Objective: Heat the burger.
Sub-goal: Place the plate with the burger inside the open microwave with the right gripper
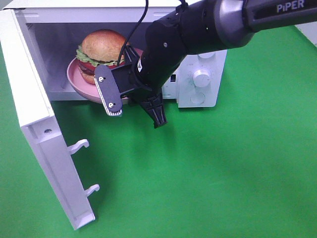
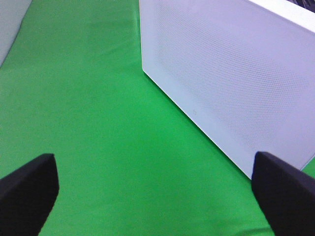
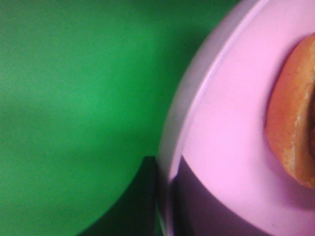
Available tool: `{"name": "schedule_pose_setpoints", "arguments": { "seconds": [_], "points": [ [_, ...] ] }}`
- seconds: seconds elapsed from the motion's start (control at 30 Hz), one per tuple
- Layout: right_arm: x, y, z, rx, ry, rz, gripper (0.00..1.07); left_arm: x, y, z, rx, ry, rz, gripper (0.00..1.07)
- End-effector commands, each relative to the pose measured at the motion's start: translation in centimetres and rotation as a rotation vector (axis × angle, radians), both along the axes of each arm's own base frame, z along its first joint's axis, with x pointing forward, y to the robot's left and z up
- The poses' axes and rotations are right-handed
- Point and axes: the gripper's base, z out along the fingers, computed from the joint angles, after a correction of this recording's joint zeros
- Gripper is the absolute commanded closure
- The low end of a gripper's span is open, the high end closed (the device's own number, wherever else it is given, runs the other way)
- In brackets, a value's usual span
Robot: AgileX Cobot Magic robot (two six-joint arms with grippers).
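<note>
The burger, with a golden bun, lettuce and tomato, sits on a round pink plate in the mouth of the open white microwave. The plate's front edge sticks out past the opening. My right gripper is shut on the plate's near rim. In the right wrist view its dark fingers flank the plate's rim, with the bun at the edge. My left gripper is open and empty over the green cloth, out of the exterior view.
The microwave door stands wide open at the left, with two latch hooks on its inner edge. Its outer white panel lies ahead of my left gripper. The control knobs are on the microwave's right. Green cloth covers the table.
</note>
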Motion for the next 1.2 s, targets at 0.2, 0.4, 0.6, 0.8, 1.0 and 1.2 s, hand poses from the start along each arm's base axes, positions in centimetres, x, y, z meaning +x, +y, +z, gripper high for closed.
{"name": "schedule_pose_setpoints", "arguments": {
  "seconds": [0.2,0.4,0.6,0.8,1.0,1.2],
  "points": [
    [1.9,1.7,1.2,0.053,-0.051,-0.021,1.07,-0.2,0.0,0.0,-0.004,-0.025,0.002,0.07],
    [2.8,2.5,1.2,0.058,-0.054,-0.031,1.07,-0.2,0.0,0.0,-0.004,-0.025,0.002,0.07],
    [3.5,3.0,1.0,0.058,-0.055,-0.035,1.07,-0.2,0.0,0.0,-0.004,-0.025,0.002,0.07],
    [4.1,3.4,1.1,0.063,-0.061,-0.042,1.07,-0.2,0.0,0.0,-0.004,-0.025,0.002,0.07],
    [4.6,3.9,0.9,0.083,-0.061,-0.066,1.07,-0.2,0.0,0.0,-0.004,-0.025,0.002,0.07],
    [6.4,3.5,0.5,0.101,-0.077,-0.114,1.07,-0.2,0.0,0.0,-0.004,-0.025,0.002,0.07]
  ]
}}
